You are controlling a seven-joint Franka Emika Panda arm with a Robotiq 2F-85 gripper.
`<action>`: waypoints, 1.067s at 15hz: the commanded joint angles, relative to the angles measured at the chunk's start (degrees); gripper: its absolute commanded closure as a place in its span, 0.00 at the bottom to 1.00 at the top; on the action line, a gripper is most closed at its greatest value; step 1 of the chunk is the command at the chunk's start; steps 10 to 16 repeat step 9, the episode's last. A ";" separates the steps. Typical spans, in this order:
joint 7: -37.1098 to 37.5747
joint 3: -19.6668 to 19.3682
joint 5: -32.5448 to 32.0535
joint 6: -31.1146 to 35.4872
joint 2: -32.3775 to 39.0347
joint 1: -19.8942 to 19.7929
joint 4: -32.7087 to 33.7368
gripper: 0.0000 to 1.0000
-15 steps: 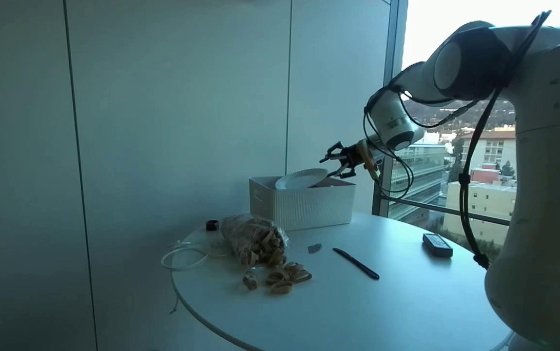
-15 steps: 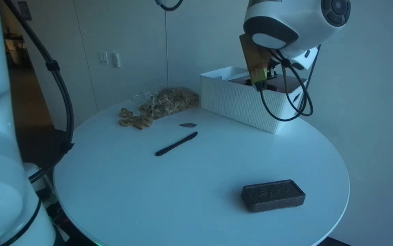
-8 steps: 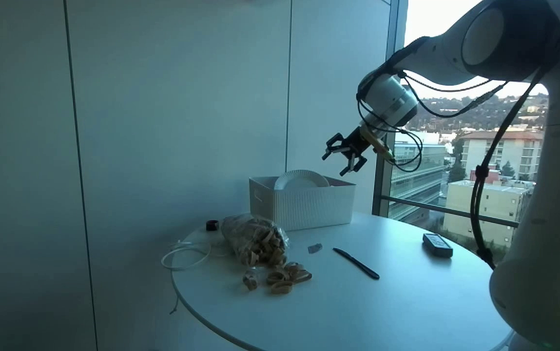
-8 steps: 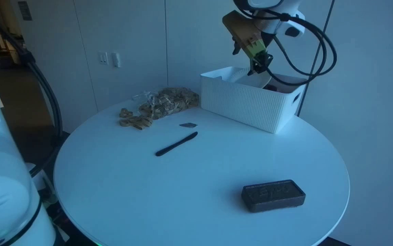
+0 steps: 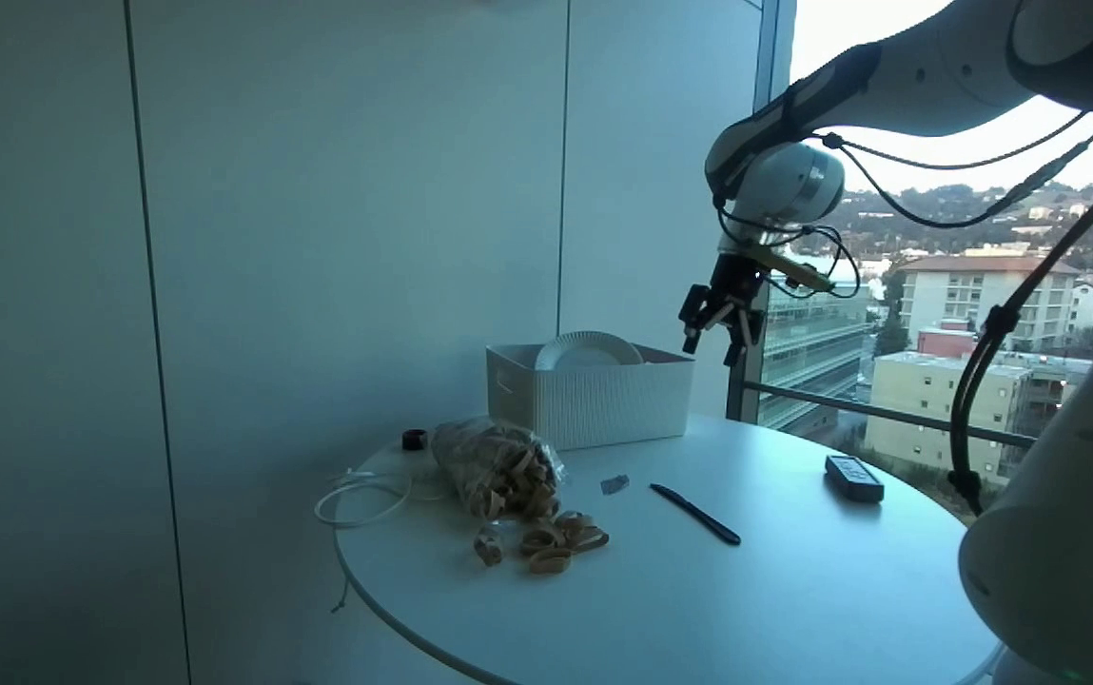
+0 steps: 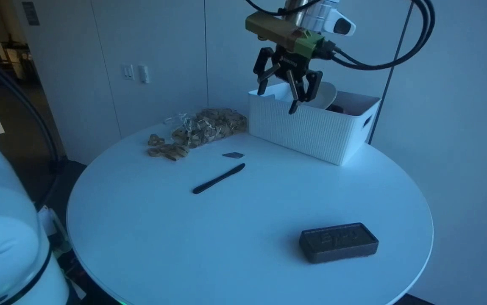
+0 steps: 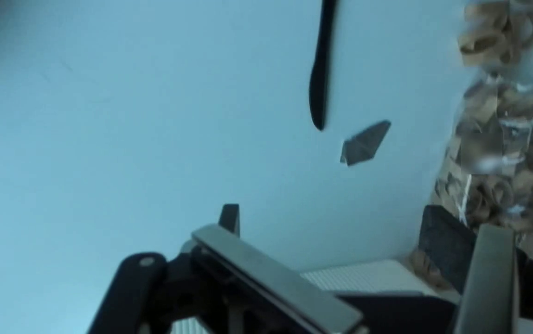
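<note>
A pale panelled wall (image 5: 346,190) and a tall window (image 5: 822,38) showing buildings (image 5: 936,390), both cut off by the frame, rise behind a white robot arm (image 5: 946,86), itself cropped in both exterior views, and a round white counter (image 6: 243,237). On the counter, a white ribbed rectangular box (image 5: 613,409) holds a white round plate (image 5: 589,352), tilted, its lower part hidden; a dark item (image 6: 335,109) inside is hard to make out. Just beside the box, a clear plastic bag (image 6: 215,123) bulges with tan loops (image 5: 525,490), others loose at its mouth. The black two-fingered gripper (image 6: 277,101) hangs near the box, jaws spread wide. A charcoal rectangular block (image 6: 338,243), its lettering barely legible, sits well apart from a slim black knife (image 6: 218,178) and a small grey scrap (image 7: 366,144).
</note>
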 commanded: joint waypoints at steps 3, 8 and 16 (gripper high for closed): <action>-11.13 -0.45 -10.65 -8.30 -11.21 1.77 -7.56 0.00; -13.85 -1.46 -12.59 -9.22 -11.66 3.01 -7.87 0.00; -14.21 -1.46 -12.73 -9.24 -12.10 3.12 -8.25 0.00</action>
